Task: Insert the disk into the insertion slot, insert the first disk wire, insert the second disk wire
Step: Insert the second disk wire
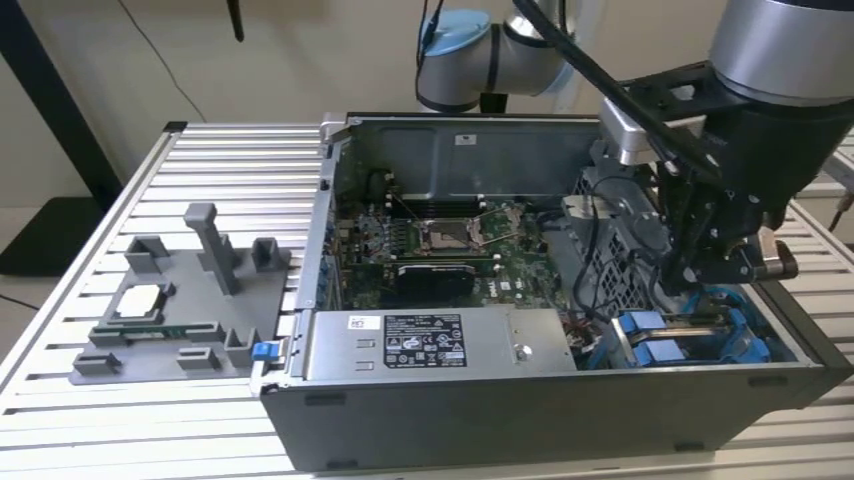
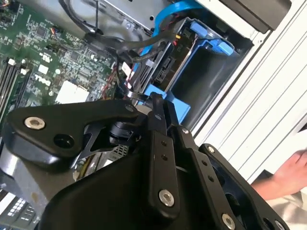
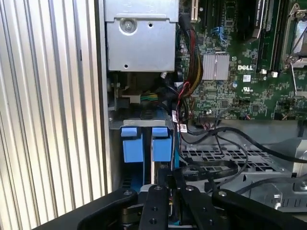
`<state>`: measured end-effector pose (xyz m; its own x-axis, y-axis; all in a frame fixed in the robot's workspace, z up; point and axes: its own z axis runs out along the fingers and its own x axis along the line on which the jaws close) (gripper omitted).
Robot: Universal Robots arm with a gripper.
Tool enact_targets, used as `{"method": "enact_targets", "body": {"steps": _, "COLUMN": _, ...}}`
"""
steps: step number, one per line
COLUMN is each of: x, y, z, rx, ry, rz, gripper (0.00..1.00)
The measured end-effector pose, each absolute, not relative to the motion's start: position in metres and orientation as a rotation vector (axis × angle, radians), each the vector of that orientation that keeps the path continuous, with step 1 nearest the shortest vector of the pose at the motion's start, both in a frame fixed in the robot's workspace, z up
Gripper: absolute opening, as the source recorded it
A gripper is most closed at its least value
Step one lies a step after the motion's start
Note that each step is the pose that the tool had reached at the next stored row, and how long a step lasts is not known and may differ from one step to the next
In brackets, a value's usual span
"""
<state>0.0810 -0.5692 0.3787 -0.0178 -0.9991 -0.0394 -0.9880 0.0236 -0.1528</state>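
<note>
Exterior view: an open computer case (image 1: 534,400) lying on a ribbed metal table (image 1: 227,170), with the arm (image 1: 787,60) reaching down into the corner of the case at the exterior view's right. Claw (image 1: 694,285) low over the slot (image 1: 747,345), close above the blue frames standing there. Disk (image 1: 663,350) seated in that slot, in its blue frame, just beside the grey power box (image 1: 427,345) with the white label. Main board (image 1: 441,240) further back in the case, well apart from the claw. Grey plastic stand (image 1: 174,300) with small parts on the table at the exterior view's left, outside the case. In the second wrist view: claw (image 2: 154,100) narrow, fingers (image 2: 158,124) nearly together, tips just beside the blue frame of the disk (image 2: 165,64); cannot tell if anything is pinched between them. Black wires (image 2: 139,55) and a blue cable (image 2: 168,14) crossing close over the disk end, crowding the way. Part of a person's hand (image 2: 290,170) beyond the case wall, on the table side. In the first wrist view: claw (image 3: 168,179) right at the blue tabs of the disk (image 3: 161,143), loose black wires (image 3: 216,143) lying near beside it.
</note>
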Motion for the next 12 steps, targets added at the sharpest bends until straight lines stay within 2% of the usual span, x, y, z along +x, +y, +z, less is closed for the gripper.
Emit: {"method": "enact_targets", "body": {"steps": 12, "x": 0.105, "y": -0.573, "z": 0.364, "rx": -2.096, "ry": 2.141, "rz": -0.111, "gripper": 0.00}}
